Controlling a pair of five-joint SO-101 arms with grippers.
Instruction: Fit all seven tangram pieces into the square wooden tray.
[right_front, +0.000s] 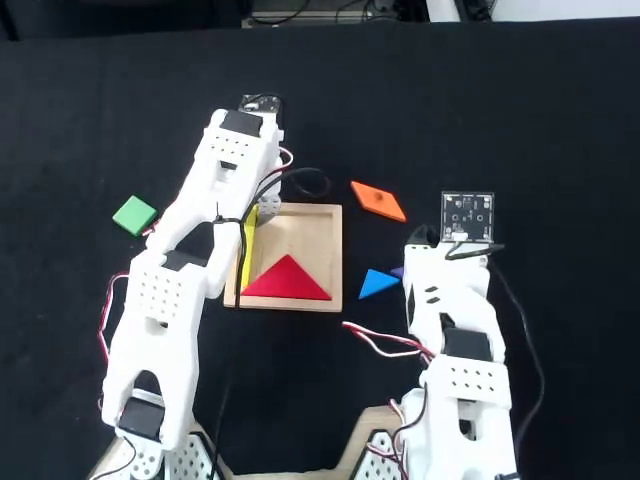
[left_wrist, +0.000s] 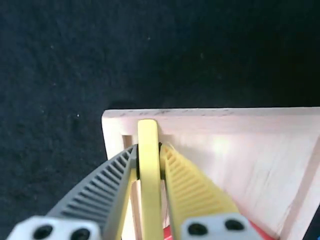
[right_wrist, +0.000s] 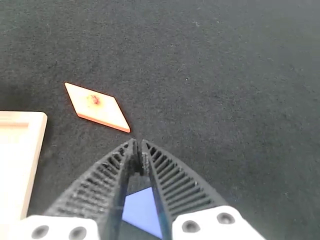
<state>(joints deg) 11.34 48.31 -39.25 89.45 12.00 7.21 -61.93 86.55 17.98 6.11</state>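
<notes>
From high up: sees a square wooden tray (right_front: 320, 215) near the middle of the black cloth-covered bench (right_front: 560, 120). Finds a flat red triangle piece (right_front: 287, 279) lying inside, long edge along the rim nearest the arm bases. Spots a thin yellow piece (right_front: 249, 240) standing on edge along the tray's side, partly under the white left arm (right_front: 165, 300). Notes a green square piece (right_front: 134, 215) on the cloth beyond that arm, well apart from the tray. Notes an orange parallelogram piece (right_front: 379, 200) near the tray's far corner on the opposite side. Places a blue triangle piece (right_front: 377, 283) just beside the tray, between it and the white right arm (right_front: 455, 340), with a sliver of purple piece (right_front: 397, 271) at that arm's front end.

From the left wrist: shows the left end effector (left_wrist: 148, 150) clenched on the yellow piece (left_wrist: 147, 130), one grey finger and one yellow finger (left_wrist: 185, 185) pressed to its two faces. Holds it upright on edge, far end at the tray's inner corner. Cannot tell whether that end touches the floor. Catches a bit of the red triangle piece (left_wrist: 167, 232) close under the fingers.

From the right wrist: shows the right end effector (right_wrist: 138, 146) with tips drawn almost together, only a thin slit between. Frames the purple piece (right_wrist: 142, 210), bluish here, in the gap farther back. Not gripped but merely lying beneath. Picks out the orange parallelogram piece (right_wrist: 97, 107) flat on the cloth ahead of the tips, apart from them, near a corner of the tray (right_wrist: 20, 145).
</notes>
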